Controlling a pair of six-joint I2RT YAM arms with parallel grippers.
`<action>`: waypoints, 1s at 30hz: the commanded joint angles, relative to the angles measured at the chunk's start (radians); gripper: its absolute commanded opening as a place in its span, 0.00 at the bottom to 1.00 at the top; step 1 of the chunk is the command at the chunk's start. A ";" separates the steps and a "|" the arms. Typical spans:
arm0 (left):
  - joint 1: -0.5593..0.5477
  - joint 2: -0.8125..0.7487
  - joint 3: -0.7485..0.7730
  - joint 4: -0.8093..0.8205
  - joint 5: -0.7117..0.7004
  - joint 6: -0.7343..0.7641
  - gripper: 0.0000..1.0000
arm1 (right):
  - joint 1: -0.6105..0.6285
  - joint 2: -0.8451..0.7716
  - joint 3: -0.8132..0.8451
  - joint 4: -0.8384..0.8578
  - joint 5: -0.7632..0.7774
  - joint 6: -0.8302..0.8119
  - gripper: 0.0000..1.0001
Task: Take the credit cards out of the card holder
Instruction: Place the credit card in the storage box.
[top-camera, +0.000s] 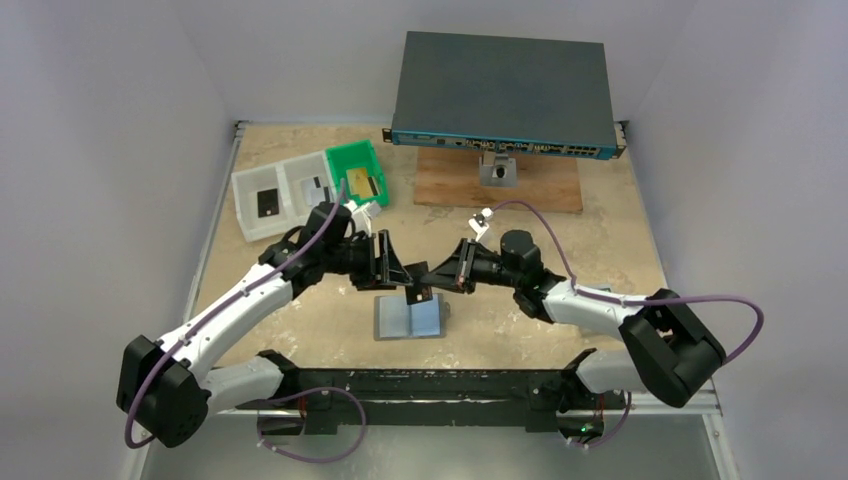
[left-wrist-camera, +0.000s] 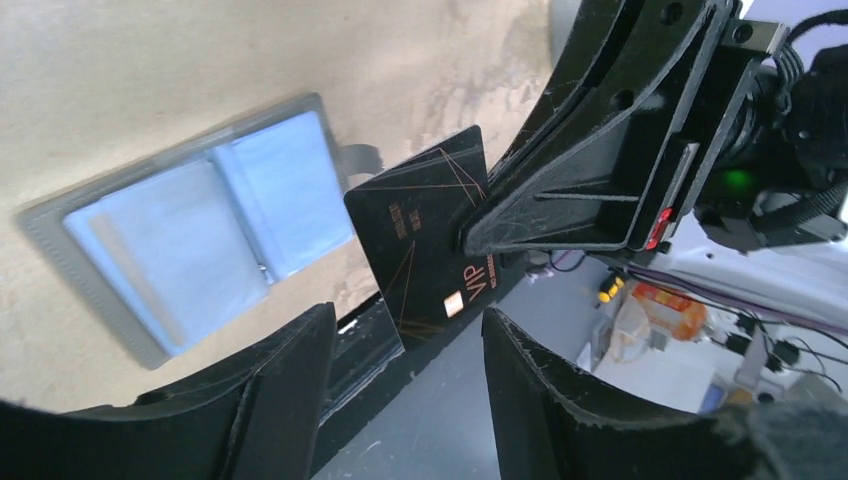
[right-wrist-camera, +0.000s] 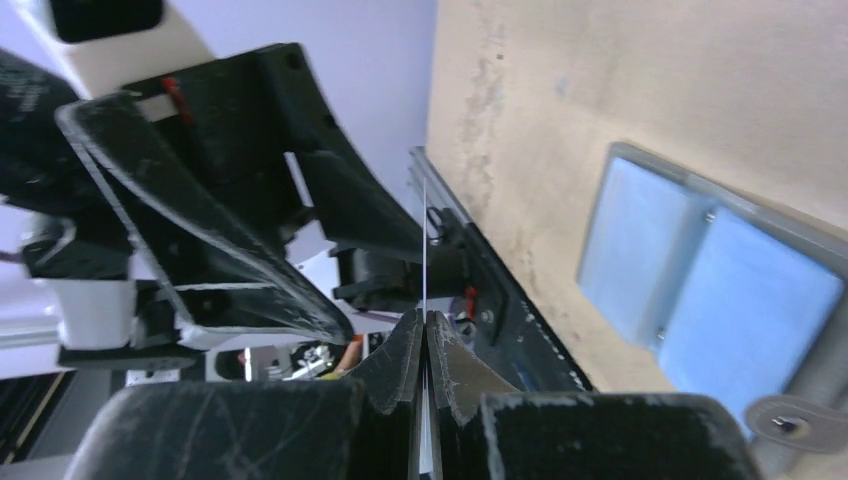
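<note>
Left gripper (left-wrist-camera: 407, 318) gapes wide, holding nothing, with the black card (left-wrist-camera: 420, 230) poking its lower corner toward the gap. Right gripper (right-wrist-camera: 424, 335) is pinched tight on that card, edge-on, in the air well above the card holder (left-wrist-camera: 190, 245). Looks like a hand-over. I'd close left square on the free flat half before right lets go, since thin glossy plastic will pivot or slip. The card holder lies open flat: grey rim, bluish clear pockets, no card showing. Beyond the card holder, to its left: white tray (top-camera: 275, 195), green tray (top-camera: 358, 172).
</note>
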 joint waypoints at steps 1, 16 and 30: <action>0.016 -0.028 -0.040 0.169 0.143 -0.063 0.54 | -0.001 0.001 0.046 0.171 -0.083 0.103 0.00; 0.023 -0.019 -0.074 0.249 0.181 -0.110 0.00 | 0.022 0.012 0.071 0.141 -0.063 0.081 0.15; 0.104 -0.069 0.026 -0.084 -0.046 0.001 0.00 | 0.027 -0.188 0.216 -0.497 0.237 -0.248 0.99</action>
